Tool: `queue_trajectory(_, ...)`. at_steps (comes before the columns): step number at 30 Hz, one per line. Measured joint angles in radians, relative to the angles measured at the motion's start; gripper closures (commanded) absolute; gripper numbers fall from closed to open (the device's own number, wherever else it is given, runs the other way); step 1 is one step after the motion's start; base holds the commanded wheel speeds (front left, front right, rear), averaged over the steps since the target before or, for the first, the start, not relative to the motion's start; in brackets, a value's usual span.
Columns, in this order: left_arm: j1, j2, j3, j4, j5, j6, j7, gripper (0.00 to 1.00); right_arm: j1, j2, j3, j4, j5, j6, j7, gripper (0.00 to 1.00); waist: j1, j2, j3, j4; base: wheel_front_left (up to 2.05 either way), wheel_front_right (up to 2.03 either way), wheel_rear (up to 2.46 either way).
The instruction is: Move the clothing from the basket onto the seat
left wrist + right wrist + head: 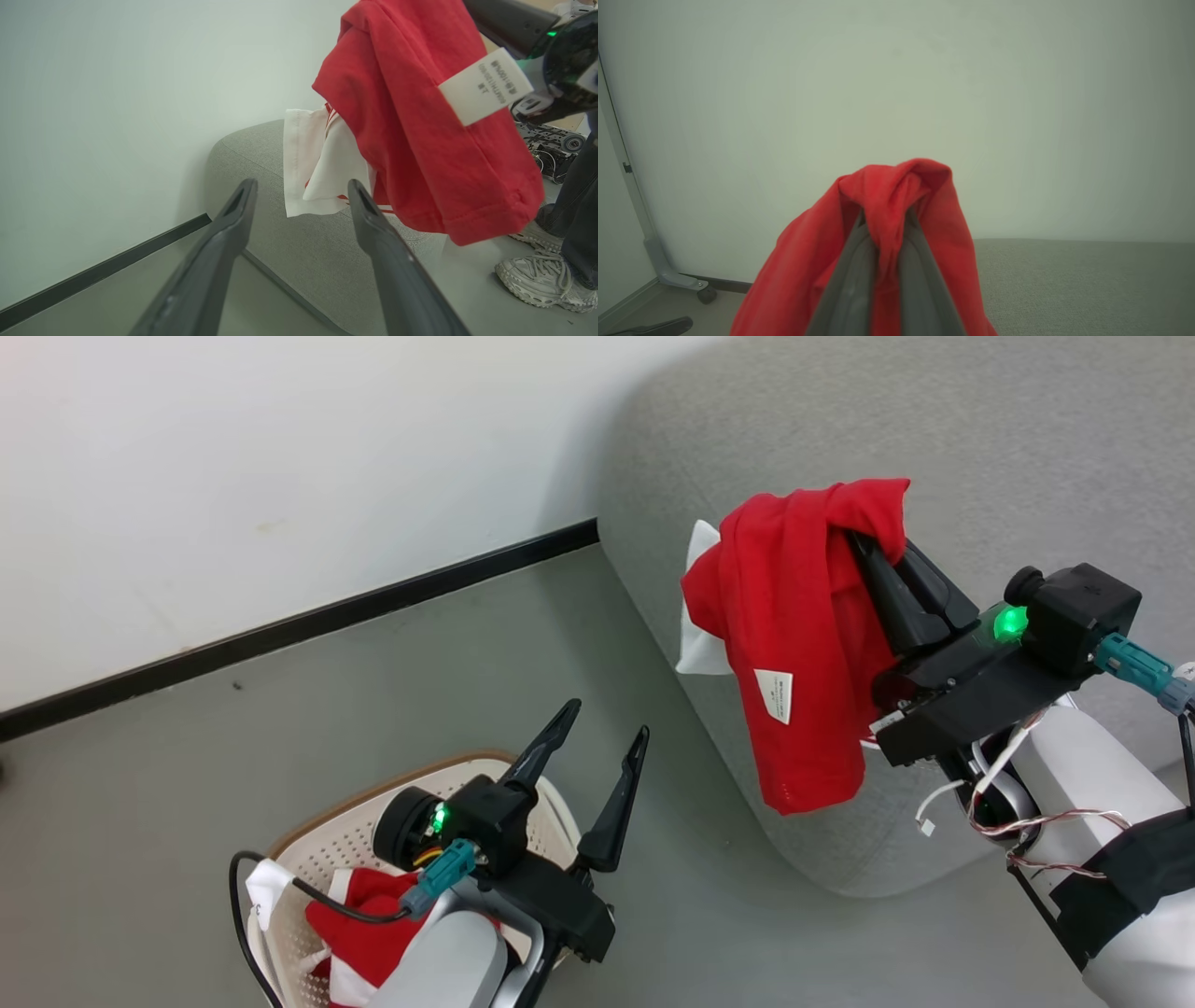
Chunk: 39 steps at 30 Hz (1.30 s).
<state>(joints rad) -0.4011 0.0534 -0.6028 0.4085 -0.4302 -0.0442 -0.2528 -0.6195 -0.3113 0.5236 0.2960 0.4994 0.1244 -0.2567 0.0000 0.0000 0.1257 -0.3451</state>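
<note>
Right hand [879, 553] pinches a fold of a red garment [794, 644], which hangs in the air over the left edge of the grey seat [980, 448]. Left hand [606, 719] is spread and empty above the basket [327, 845] on the floor [420, 663], where more red clothing [359, 924] lies. The carry looks nearly done; next the garment wants taking farther in over the seat and lowering before the fingers part.

One red garment [794, 644] hangs in the right gripper [882, 543] above one grey seat [980, 448]; more clothing [359, 933], count unclear, lies in one basket [373, 793] beneath the left gripper [607, 719].
</note>
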Motion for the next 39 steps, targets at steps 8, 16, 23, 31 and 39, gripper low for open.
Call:
queue_trajectory(8,0.011,-0.001,0.011,0.009,0.001,0.000,0.000,0.00,-0.001,-0.004,-0.001,-0.008,-0.007,0.000,0.000,1.00,0.0000,0.0000,-0.005,-0.075,0.00,0.00,0.00)
queue_trajectory(16,0.015,-0.002,-0.031,0.005,0.003,0.000,0.000,0.00,0.000,-0.061,-0.063,-0.034,-0.007,0.000,0.000,1.00,0.0000,0.0000,0.012,-0.119,0.00,0.00,0.00)
queue_trajectory(23,-0.001,0.000,-0.074,-0.002,0.002,0.006,0.000,0.00,-0.017,-0.117,-0.138,-0.026,-0.011,0.000,0.000,1.00,0.0000,0.0000,0.050,-0.125,0.00,0.00,0.00)
queue_trajectory(31,-0.033,0.000,-0.127,-0.018,-0.001,0.030,0.000,0.00,-0.111,-0.225,-0.231,0.020,-0.013,0.000,0.000,1.00,0.0000,0.0000,0.108,-0.108,0.00,0.00,0.00)
queue_trajectory(39,-0.094,0.001,-0.185,-0.044,-0.007,0.063,0.000,0.00,-0.212,-0.309,-0.318,0.097,-0.007,0.000,0.000,1.00,0.0001,0.0000,0.186,-0.068,0.00,0.00,0.00)
